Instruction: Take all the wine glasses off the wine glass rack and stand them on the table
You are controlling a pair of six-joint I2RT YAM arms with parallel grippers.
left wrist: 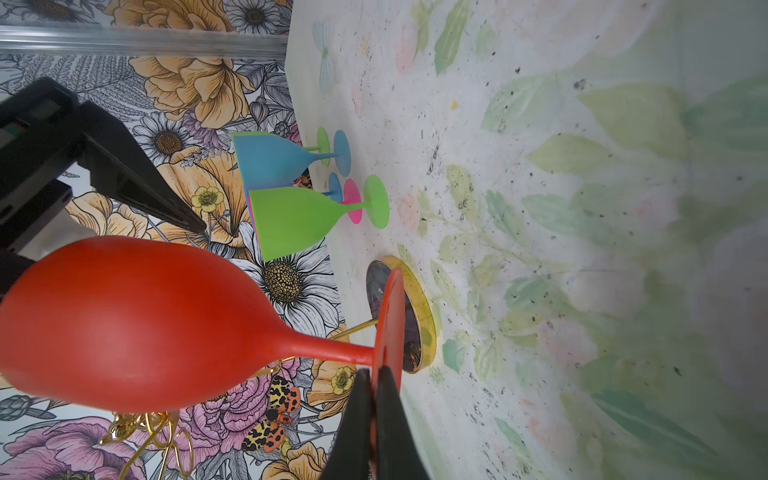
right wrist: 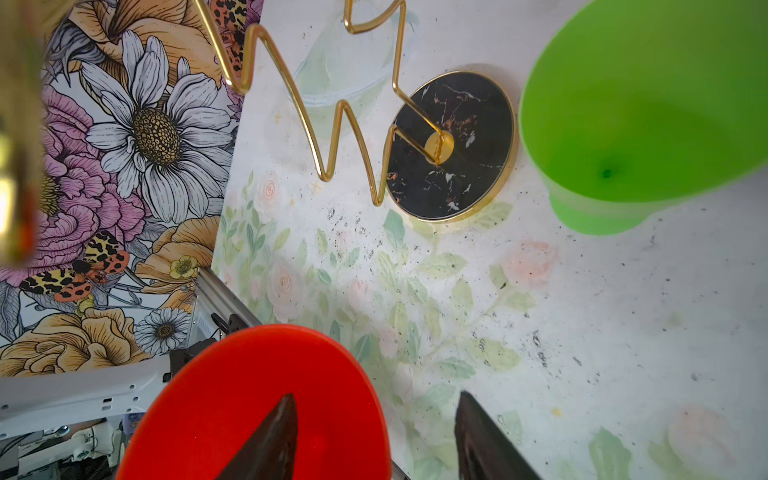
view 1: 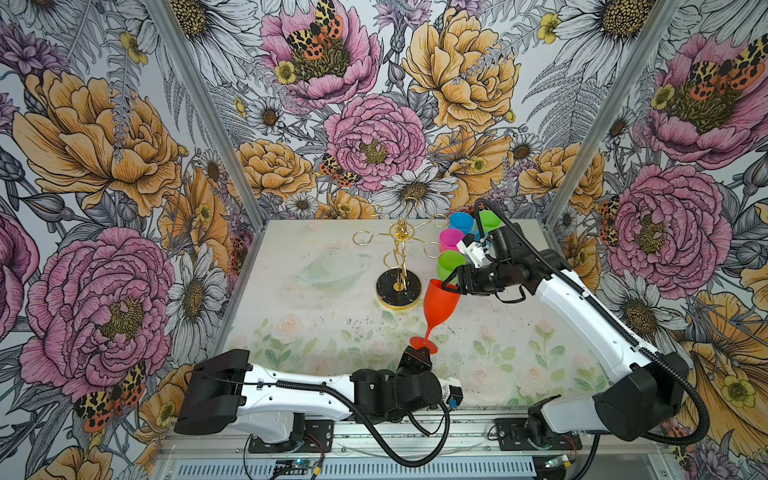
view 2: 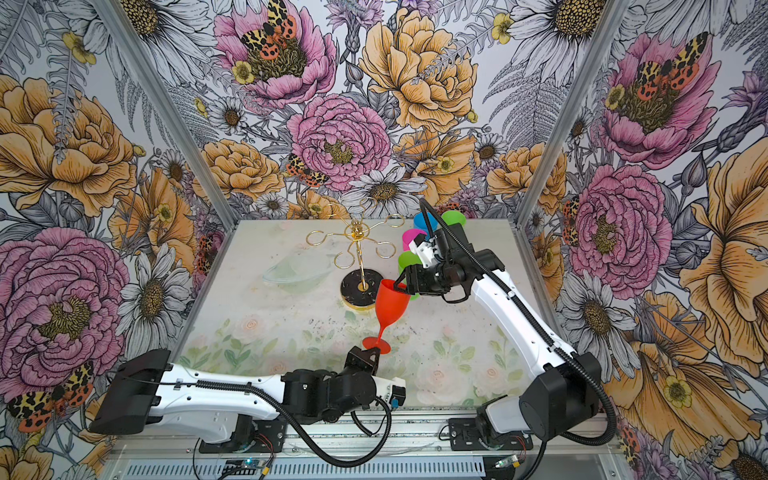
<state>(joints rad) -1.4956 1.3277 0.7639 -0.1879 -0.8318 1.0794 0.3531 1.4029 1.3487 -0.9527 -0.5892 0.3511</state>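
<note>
Evidently the lift-off is done and a handover looks to be in hand: in both top views the red wine glass [view 1: 441, 301] hangs tilted at centre frame, clear of the bare gold rack [view 1: 401, 249] just to its left. Its foot is low and its mouth is up. The left gripper [view 1: 419, 353] pinches the foot from below, the right gripper [view 2: 401, 284] meets the rim from the right, and other coloured glasses [view 1: 451, 239] stand behind at upper right. In the left wrist view the fingers [left wrist: 361, 415] press together on the foot's edge, and the bowl stretches away from them. In the right wrist view the jaws stand spread astride the rim, one finger [right wrist: 274, 440] inside the bowl and its partner outside. Next, I judge, the right jaws must close on that wall before the left lets go.
</note>
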